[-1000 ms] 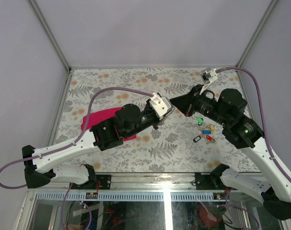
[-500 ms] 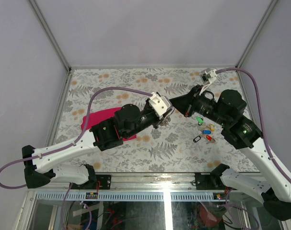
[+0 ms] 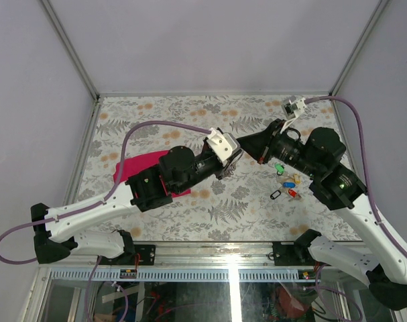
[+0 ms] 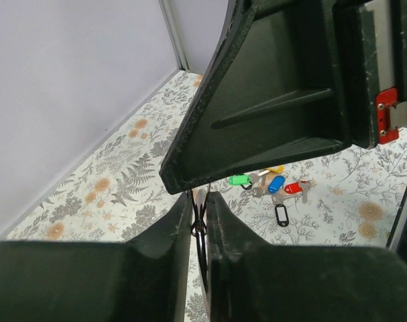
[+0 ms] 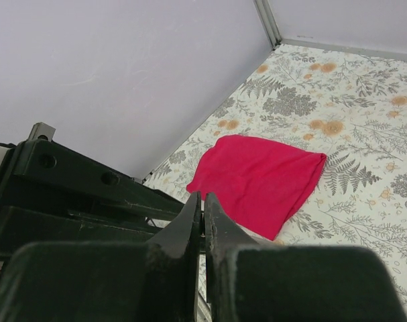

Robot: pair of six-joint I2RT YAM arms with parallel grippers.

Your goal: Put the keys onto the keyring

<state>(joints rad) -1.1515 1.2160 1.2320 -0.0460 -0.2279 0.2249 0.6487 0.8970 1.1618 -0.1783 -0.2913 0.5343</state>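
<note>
The keyring (image 4: 200, 229) shows most clearly in the left wrist view: a thin wire loop pinched between the nearly closed jaws of the left gripper (image 4: 202, 202), at the tip of the right gripper (image 5: 202, 201), whose jaws are pressed together; any load there cannot be told. The keys (image 3: 287, 182) lie clustered on the table (image 3: 190, 114) under the right arm, while the right wrist view shows the magenta cloth (image 5: 260, 178) instead. Compared with one second earlier, the keys are unmoved and the grippers remain tip to tip.

Place: you are in a robot test lab, not a home.
Walls: plain grey panels (image 3: 210, 40) and metal rails (image 3: 71, 50) box in your table (image 3: 156, 114).
Robots: left arm (image 3: 89, 211), right arm (image 3: 371, 221), purple cables (image 3: 169, 124).
</note>
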